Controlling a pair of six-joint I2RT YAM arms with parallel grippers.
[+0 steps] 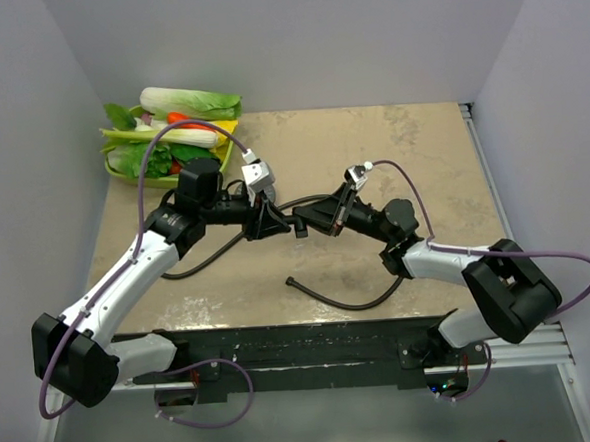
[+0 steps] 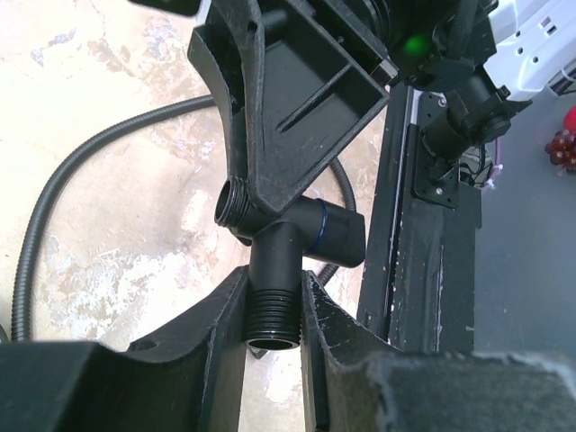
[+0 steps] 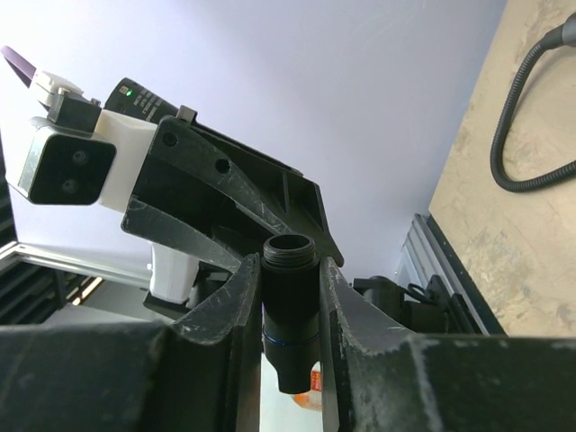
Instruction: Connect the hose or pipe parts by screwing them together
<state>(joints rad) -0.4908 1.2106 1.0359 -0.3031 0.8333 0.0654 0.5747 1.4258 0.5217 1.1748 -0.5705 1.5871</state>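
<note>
A black T-shaped pipe fitting (image 1: 297, 222) with threaded ends and a thin blue ring hangs above the table, held between both arms. My left gripper (image 2: 273, 306) is shut on its threaded stem (image 2: 273, 310). My right gripper (image 3: 288, 270) is shut on the fitting's straight body (image 3: 290, 315), one threaded mouth poking out past the fingertips. In the left wrist view the right gripper's fingers (image 2: 297, 108) come down onto the fitting from above. The long dark flexible hose (image 1: 345, 300) lies on the table under the arms, one end (image 1: 292, 279) loose near the front. A grey shower head lies partly hidden under my left gripper.
A green basket (image 1: 124, 169) heaped with vegetables stands at the back left corner. The hose loops across the tabletop on both sides (image 1: 202, 260). A black rail (image 1: 312, 342) runs along the near edge; white walls close in the left, back and right.
</note>
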